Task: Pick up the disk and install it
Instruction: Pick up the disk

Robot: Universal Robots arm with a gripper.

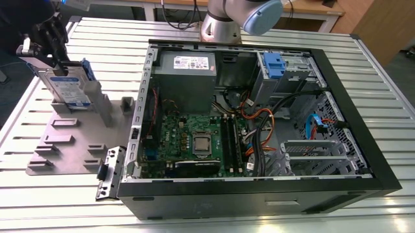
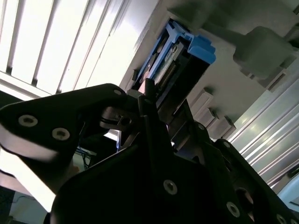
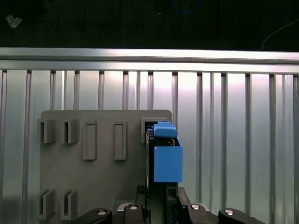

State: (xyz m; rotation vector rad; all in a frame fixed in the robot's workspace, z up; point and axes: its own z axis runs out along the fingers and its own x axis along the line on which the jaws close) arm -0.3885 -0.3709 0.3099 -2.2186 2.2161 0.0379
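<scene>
The exterior view shows what the wrist views do not: an open case [image 1: 259, 204] lying on the slatted surface [image 1: 65, 194], and toward this view's left a grey plate [image 1: 71, 141] with the disk [image 1: 68, 92] standing upright on edge in a slot at its far end. The tool [image 1: 60, 68] sits at the disk's top edge. The disk is silver with a white-and-blue label, and blue rails [image 1: 88, 71] run along its sides.

The first wrist view looks straight down the disk [image 3: 167, 161], edge-on over the plate [image 3: 103, 182], with the tool [image 3: 159, 205] astride it. The second wrist view shows the disk's connector end [image 2: 170, 65] between the rails. I cannot tell whether the tool grips it.
</scene>
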